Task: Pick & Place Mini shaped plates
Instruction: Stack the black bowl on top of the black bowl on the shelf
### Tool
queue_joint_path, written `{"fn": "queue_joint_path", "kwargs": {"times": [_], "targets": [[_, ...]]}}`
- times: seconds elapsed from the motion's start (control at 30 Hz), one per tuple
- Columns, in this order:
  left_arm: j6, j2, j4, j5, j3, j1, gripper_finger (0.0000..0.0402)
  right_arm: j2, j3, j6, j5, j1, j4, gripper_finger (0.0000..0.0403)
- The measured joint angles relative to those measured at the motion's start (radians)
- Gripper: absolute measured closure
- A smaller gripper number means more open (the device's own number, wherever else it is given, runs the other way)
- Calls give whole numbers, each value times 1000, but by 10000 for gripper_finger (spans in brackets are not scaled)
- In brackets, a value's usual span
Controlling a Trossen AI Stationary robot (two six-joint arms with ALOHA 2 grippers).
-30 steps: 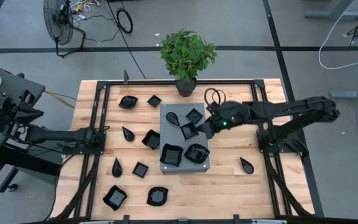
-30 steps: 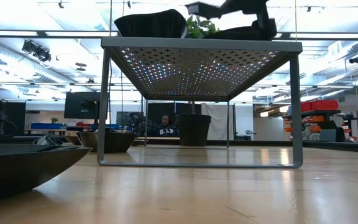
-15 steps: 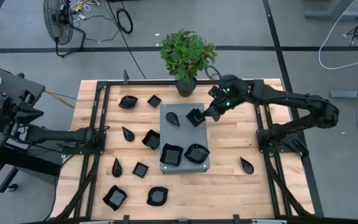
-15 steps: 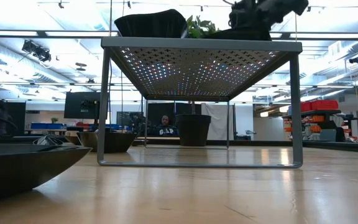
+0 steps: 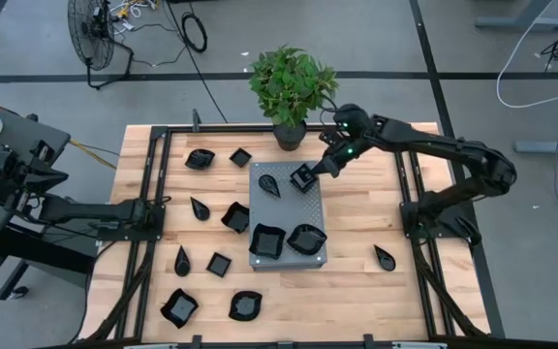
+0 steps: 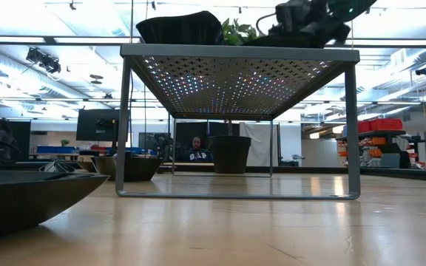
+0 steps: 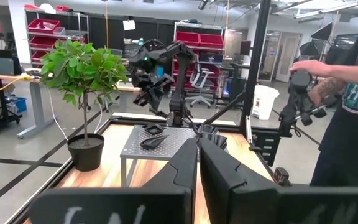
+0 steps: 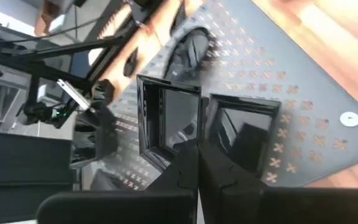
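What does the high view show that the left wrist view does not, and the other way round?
Only the high view: the mini plates on the wood at the table edge opposite the plant, such as a wavy-edged plate, and a floor fan. Only the left wrist view: a person beside the table gripping a handle, and shelves with red bins. Both: the potted plant, the grey perforated stand with plates on it, and the right tool over its plant-side end.

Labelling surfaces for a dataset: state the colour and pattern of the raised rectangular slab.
Grey metal slab, perforated with rows of small cross-shaped holes; the right wrist view shows it best.
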Motion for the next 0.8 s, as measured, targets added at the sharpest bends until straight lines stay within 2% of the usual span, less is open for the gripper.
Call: {"fn": "queue_joint_path", "kwargs": {"times": [0.17, 0.3, 0.43, 0.8], "targets": [[0, 0, 0, 0, 0, 0, 378, 68, 0, -3, -54, -13, 0, 403], [0, 0, 0, 0, 0, 0, 378, 106, 0, -35, -56, -22, -1, 403], [0, 0, 0, 0, 0, 0, 378, 108, 0, -45, -57, -33, -1, 403], [0, 0, 0, 0, 0, 0, 378, 108, 0, -81, -146, -91, -33, 403]]}}
